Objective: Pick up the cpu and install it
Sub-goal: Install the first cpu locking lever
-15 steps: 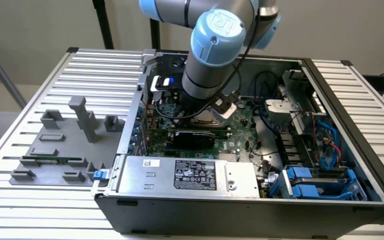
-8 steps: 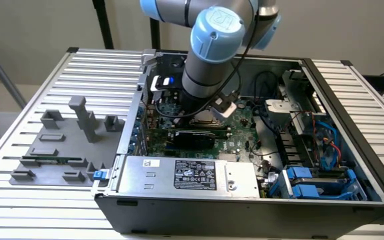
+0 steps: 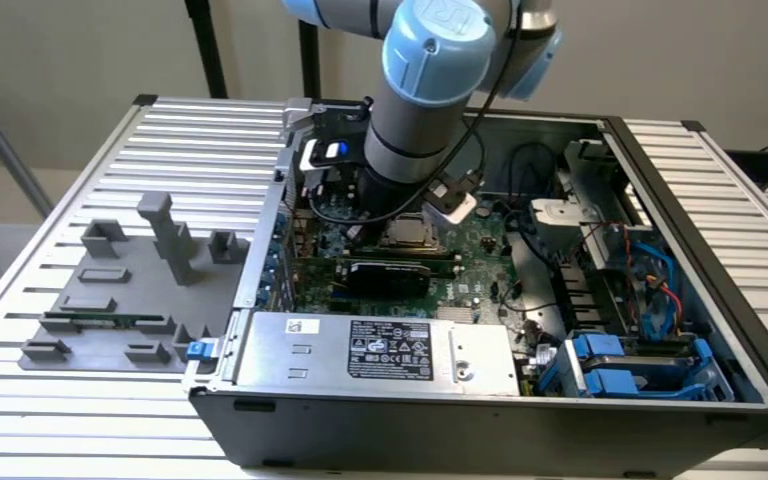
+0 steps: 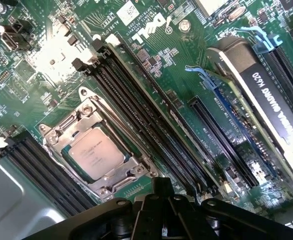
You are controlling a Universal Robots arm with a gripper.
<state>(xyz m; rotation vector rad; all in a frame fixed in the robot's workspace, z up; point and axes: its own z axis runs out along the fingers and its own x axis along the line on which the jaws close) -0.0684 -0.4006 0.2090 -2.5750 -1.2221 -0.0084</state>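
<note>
- Currently the cpu [image 4: 96, 152], a small flat square chip with a pale silvery metal top, lies inside the dark metal-framed socket [image 4: 94, 150] of the green motherboard [image 4: 186, 80]; in the exterior view it shows just beside the arm's lower end [image 3: 411, 232].
- Jaws: the black gripper body [image 4: 161, 215] sits at the frame edge near the socket; they are closed, and nothing shows between them.
- Judgement: the chip looks seated, roughly square with the socket frame. Whether it is fully down on the contacts cannot be told.
- Risk: a slight tilt or offset in the socket would stress the contacts if pressed.
- Risk: the black memory slots [image 4: 136, 115] run just beside the socket; a sideways drift of the gripper could strike them.
- Risk: the black cable [image 3: 471, 130] on the arm hangs over the motherboard and could snag.
</note>
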